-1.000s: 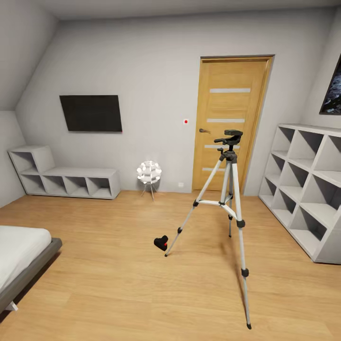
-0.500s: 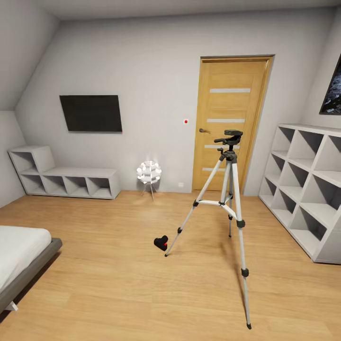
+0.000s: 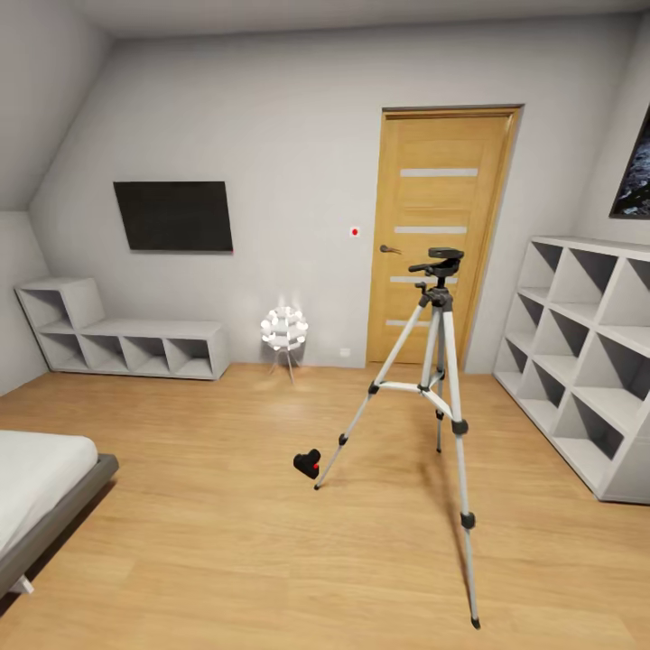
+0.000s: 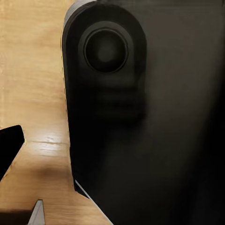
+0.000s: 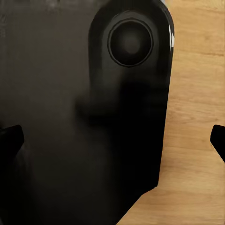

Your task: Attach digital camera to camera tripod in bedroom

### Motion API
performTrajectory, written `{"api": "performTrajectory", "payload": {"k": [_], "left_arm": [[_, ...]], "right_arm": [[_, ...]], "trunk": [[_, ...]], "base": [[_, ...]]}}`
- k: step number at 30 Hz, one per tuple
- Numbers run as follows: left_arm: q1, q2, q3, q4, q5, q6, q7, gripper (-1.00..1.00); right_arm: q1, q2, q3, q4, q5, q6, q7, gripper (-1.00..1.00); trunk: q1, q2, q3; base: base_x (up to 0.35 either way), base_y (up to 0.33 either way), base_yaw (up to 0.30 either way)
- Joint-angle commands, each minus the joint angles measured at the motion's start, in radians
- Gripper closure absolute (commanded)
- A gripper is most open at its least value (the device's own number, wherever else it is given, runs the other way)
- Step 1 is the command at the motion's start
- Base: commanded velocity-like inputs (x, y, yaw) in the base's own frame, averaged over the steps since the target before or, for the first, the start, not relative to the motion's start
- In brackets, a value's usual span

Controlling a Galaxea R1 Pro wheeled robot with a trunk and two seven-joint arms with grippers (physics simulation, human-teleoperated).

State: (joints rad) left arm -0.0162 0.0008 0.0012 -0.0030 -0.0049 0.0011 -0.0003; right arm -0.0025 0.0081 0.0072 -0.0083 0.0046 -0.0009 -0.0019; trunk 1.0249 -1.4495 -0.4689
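Observation:
In the head view the camera tripod point(image 3: 442, 264) stands on the light wood floor in front of the door, its three silver legs spread and its black pan head bare. The digital camera point(image 3: 308, 462), small and black with a red button, lies on the floor beside the tripod's left foot. In the left wrist view, one black fingertip point(image 4: 9, 145) of my left gripper point(image 4: 112, 145) shows beside a black part of the robot's body. My right gripper point(image 5: 112, 140) has its fingertips point(image 5: 9, 140) wide apart and holds nothing.
A wooden door point(image 3: 440, 235) is shut behind the tripod. White cube shelves point(image 3: 587, 352) line the right wall, and a low shelf unit point(image 3: 126, 343) stands under a wall screen point(image 3: 173, 216). A low grey bed point(image 3: 45, 487) is at the left. A small globe lamp point(image 3: 284, 329) stands by the wall.

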Motion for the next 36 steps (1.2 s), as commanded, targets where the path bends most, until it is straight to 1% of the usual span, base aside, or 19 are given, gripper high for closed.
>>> {"api": "performTrajectory", "payload": {"k": [1,6,10,11,16,17,18,20,22,23,24,26,29,32,34,36], "left_arm": [[-0.004,0.006,0.0,-0.002,0.0,0.001,-0.002,-1.0],[-0.015,0.034,-0.001,-0.005,-0.001,0.0,-0.005,-1.0],[-0.021,0.038,-0.001,-0.006,0.0,0.0,-0.007,-1.0],[-0.039,0.041,0.0,-0.012,0.003,0.0,-0.01,-1.0],[-0.056,0.041,0.001,-0.027,0.006,0.002,-0.012,-1.0],[-0.084,0.041,0.004,-0.063,0.011,0.01,-0.013,-1.0],[-0.101,0.042,0.011,-0.071,0.032,0.012,-0.013,-1.0],[-0.109,0.043,0.014,-0.074,0.053,0.013,-0.013,-1.0],[-0.114,0.044,0.016,-0.077,0.074,0.013,-0.013,-1.0],[-0.114,0.044,0.016,-0.077,0.074,0.013,-0.013,-1.0],[-0.118,0.045,0.018,-0.079,0.089,0.012,-0.013,-1.0],[-0.12,0.045,0.019,-0.08,0.098,0.009,-0.013,-1.0],[-0.122,0.045,0.019,-0.085,0.107,0.007,-0.012,-1.0],[-0.123,0.045,0.02,-0.095,0.111,0.006,-0.013,-1.0],[-0.123,0.044,0.021,-0.117,0.114,0.009,-0.013,-1.0],[-0.123,0.043,0.021,-0.133,0.116,0.01,-0.013,-1.0]], "right_arm": [[-0.006,0.001,0.0,-0.006,0.0,-0.001,-0.001,-1.0],[-0.035,0.003,0.0,-0.026,0.0,-0.001,-0.005,-1.0],[-0.042,0.004,-0.001,-0.033,0.0,0.0,-0.004,-1.0],[-0.047,0.005,-0.004,-0.039,0.0,-0.001,0.0,-1.0],[-0.051,0.007,-0.004,-0.042,0.0,-0.002,0.002,-1.0],[-0.063,0.006,-0.005,-0.083,-0.001,0.003,0.0,-1.0],[-0.067,0.003,-0.006,-0.108,-0.002,0.006,-0.003,-1.0],[-0.071,-0.006,-0.006,-0.12,-0.003,0.005,-0.005,-1.0],[-0.074,-0.023,-0.006,-0.128,-0.004,0.003,-0.006,-1.0],[-0.074,-0.023,-0.006,-0.128,-0.004,0.003,-0.006,-1.0],[-0.076,-0.045,-0.007,-0.133,-0.006,0.001,-0.007,-1.0],[-0.078,-0.062,-0.009,-0.137,-0.008,-0.002,-0.007,-1.0],[-0.079,-0.074,-0.01,-0.141,-0.009,-0.005,-0.006,-1.0],[-0.082,-0.075,-0.01,-0.153,-0.01,-0.006,-0.007,-1.0],[-0.091,-0.062,-0.009,-0.21,-0.01,0.003,-0.006,-1.0],[-0.097,-0.043,-0.008,-0.268,-0.009,0.017,-0.005,-1.0]], "trunk": [[0.0,-0.001,-0.001],[0.0,-0.001,-0.001],[0.0,-0.001,-0.001],[0.0,-0.001,-0.001],[0.0,-0.001,-0.001],[0.0,-0.001,-0.001],[0.0,-0.001,-0.001],[0.0,-0.001,-0.001],[0.0,-0.001,-0.001],[0.0,-0.001,-0.001],[0.0,-0.001,-0.001],[0.0,-0.001,-0.001],[0.0,-0.001,-0.001],[0.0,-0.001,-0.001],[0.0,-0.001,-0.001],[0.0,-0.001,-0.001]], "base": [[0.15,0.075,0.0],[0.212,0.086,0.0],[0.299,0.086,0.0],[0.32,0.08,0.0],[0.324,0.058,0.0],[0.326,0.054,0.0],[0.291,0.135,0.0],[0.263,0.175,0.0],[0.23,0.213,0.0],[0.223,0.219,0.0],[0.192,0.197,0.0],[0.148,0.149,0.0],[0.086,0.086,0.0],[0.055,0.055,0.0],[0.025,0.025,0.0],[0.016,0.016,0.0]]}}
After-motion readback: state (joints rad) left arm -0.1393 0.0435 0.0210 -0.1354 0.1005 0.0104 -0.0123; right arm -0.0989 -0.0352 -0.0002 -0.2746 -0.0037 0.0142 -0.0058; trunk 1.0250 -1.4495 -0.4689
